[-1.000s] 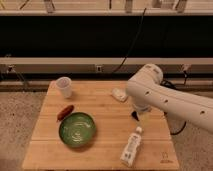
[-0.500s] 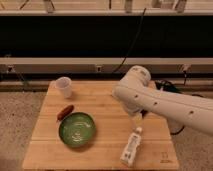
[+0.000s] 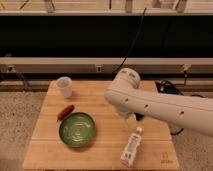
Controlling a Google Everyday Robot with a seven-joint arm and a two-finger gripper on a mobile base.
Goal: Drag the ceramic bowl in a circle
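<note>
Gripper (image 3: 134, 119): tucked beneath my arm (image 3: 160, 107), mid-frame, jaws apart, nothing in them.
Ceramic bowl (image 3: 76, 129): lower left of centre, apart from the arm.
Table (image 3: 105, 152): pale wood planks; speckled floor (image 3: 17, 120) around.
Writing: bottle (image 3: 131, 146) label, lower right, I can't read it.

The ceramic bowl (image 3: 76, 129) is round, shallow and glossy green, with a darker rim and pale glints on its inner floor. It stands upright, mouth up, on the wooden surface (image 3: 45, 155), in the near-left part and closer to the near edge than the far 1. The pincer is hidden behind the arm (image 3: 160, 107), right of the bowl.
</note>
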